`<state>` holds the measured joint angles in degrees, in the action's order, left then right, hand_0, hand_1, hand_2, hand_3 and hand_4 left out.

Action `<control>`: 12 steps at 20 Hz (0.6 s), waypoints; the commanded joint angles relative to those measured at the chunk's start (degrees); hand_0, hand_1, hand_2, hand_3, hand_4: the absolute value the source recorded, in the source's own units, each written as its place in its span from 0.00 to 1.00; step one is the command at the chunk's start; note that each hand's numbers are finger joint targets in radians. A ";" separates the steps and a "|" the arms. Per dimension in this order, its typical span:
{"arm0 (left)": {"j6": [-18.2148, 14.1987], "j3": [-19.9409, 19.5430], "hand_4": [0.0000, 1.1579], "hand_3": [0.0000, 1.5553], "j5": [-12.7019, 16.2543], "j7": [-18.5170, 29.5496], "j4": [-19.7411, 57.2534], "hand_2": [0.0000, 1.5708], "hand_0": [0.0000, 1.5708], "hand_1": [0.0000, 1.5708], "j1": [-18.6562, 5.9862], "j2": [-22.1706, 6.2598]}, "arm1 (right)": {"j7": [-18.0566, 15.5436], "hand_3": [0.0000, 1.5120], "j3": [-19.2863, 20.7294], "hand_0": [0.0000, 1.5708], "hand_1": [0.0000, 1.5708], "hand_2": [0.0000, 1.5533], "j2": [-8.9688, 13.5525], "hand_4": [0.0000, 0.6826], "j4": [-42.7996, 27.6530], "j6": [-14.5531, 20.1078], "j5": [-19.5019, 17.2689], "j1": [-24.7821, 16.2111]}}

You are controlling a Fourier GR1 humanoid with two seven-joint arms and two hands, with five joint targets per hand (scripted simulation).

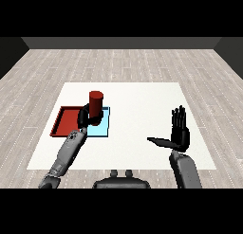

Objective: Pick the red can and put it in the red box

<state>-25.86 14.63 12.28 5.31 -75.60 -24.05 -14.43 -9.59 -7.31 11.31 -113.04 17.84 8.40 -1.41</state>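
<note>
One red can (96, 102), two trays, a red tray (65, 118) and a light blue tray (103, 129), two hands, and one white counter (142, 105).

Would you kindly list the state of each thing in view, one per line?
Red can: upright, held by the left hand, above the trays' shared edge.
Left hand: fingers curled round the can.
Right hand: open, fingers straight, holding nothing.
Red tray: flat on the table, nothing visible in it.
Blue tray: flat, partly hidden by the hand.
</note>
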 commanded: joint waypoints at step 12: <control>4.89 -13.83 0.94 0.96 -5.02 0.45 29.17 1.00 1.00 1.00 -3.15 -19.81 | -4.44 0.00 2.85 0.00 0.00 0.00 -0.65 0.00 3.91 -3.79 2.17 -3.40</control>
<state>-23.07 4.00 8.00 4.03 -54.20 -26.24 -29.76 -12.90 -3.59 11.68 -108.45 14.75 10.41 -3.51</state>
